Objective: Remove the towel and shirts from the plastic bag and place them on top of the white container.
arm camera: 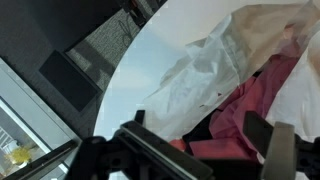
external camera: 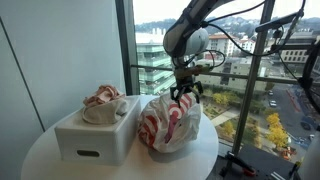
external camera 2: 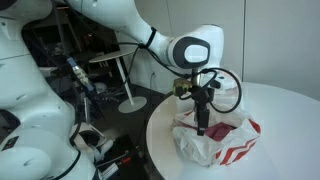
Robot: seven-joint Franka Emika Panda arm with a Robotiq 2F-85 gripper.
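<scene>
The plastic bag [external camera: 168,125], white with red rings, stands on the round table to the right of the white container [external camera: 95,138]. A pale pink and white shirt [external camera: 100,96] and the grey-beige towel [external camera: 120,108] lie on the container's lid. My gripper [external camera: 184,94] hangs open right over the bag's mouth and reaches into the top of the bag [external camera 2: 218,142] in an exterior view. In the wrist view a magenta shirt [arm camera: 245,105] and a dark garment [arm camera: 205,128] show inside the bag [arm camera: 190,85], below and between my spread fingers [arm camera: 265,135]. Nothing is gripped.
The white round table [external camera: 50,160] stands against a tall glass window [external camera: 150,40]. A metal stand [external camera: 265,70] rises at the right, beside the table. Cables and a black stand [external camera 2: 130,90] sit on the floor to the right of the table [external camera 2: 285,110].
</scene>
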